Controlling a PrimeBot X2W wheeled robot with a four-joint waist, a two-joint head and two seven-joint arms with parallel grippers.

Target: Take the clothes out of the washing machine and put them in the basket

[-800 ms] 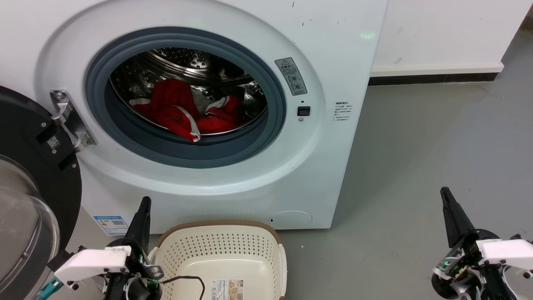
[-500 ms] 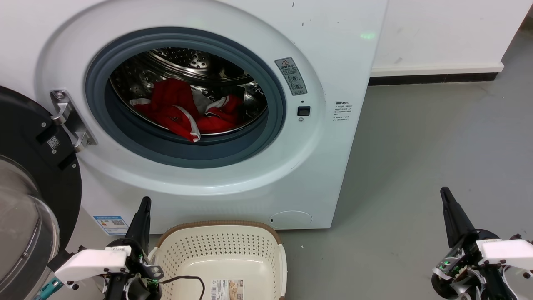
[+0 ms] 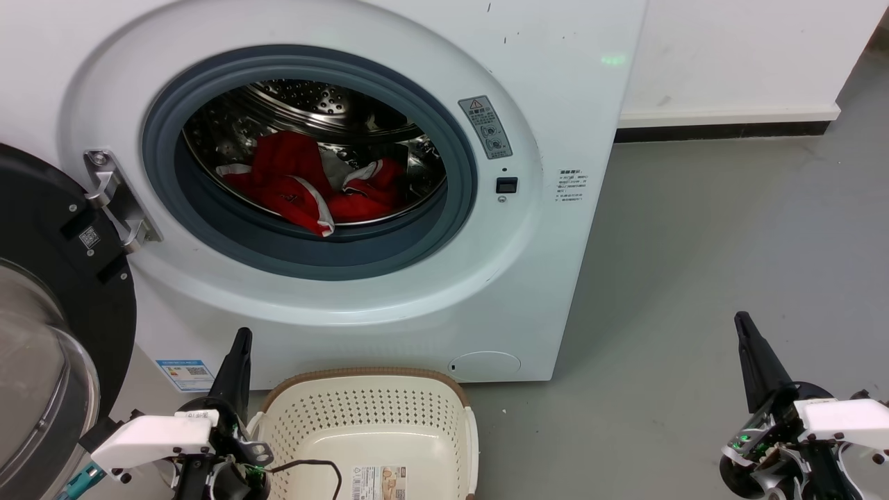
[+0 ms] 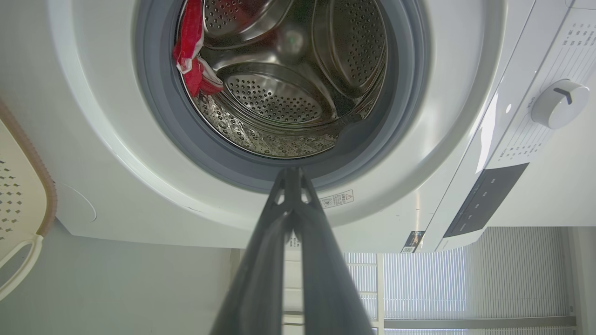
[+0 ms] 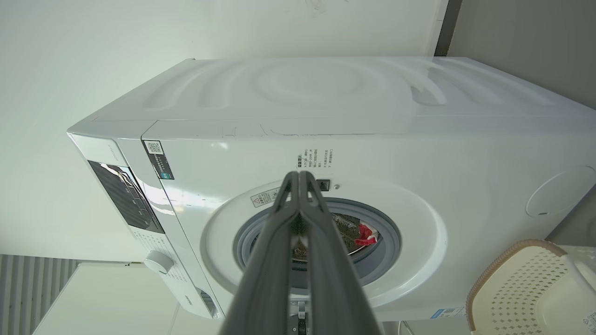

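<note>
Evidently the job stands at its very start. The clothes (image 3: 298,182) lie in a red heap on the bottom of the drum (image 3: 326,104) inside the washing machine (image 3: 555,104), close behind the porthole. The basket (image 3: 361,376), set on the ground right before the machine's foot, holds no garment yet. The door (image 3: 48,292) hangs swung wide at the machine's side, on the robot's left, so the way into the drum is open.

The left gripper (image 3: 242,339) hovers low before the machine, just beside the basket's left rim. Its two dark fingers are pressed together on nothing, tips aimed up toward the lower edge of the grey gasket (image 3: 458,173). The right gripper (image 3: 741,321) hangs out past the machine's right front corner, well apart from the porthole, likewise pressed together and holding nothing. Neither touches the machine.

The step in hand, by this showing, is the first reach. The next move calls for one arm, probably the left as the nearer, to rise to the porthole, spread its fingers, pass over the gasket lip without snagging it, and pinch a raised fold of the red fabric.
</note>
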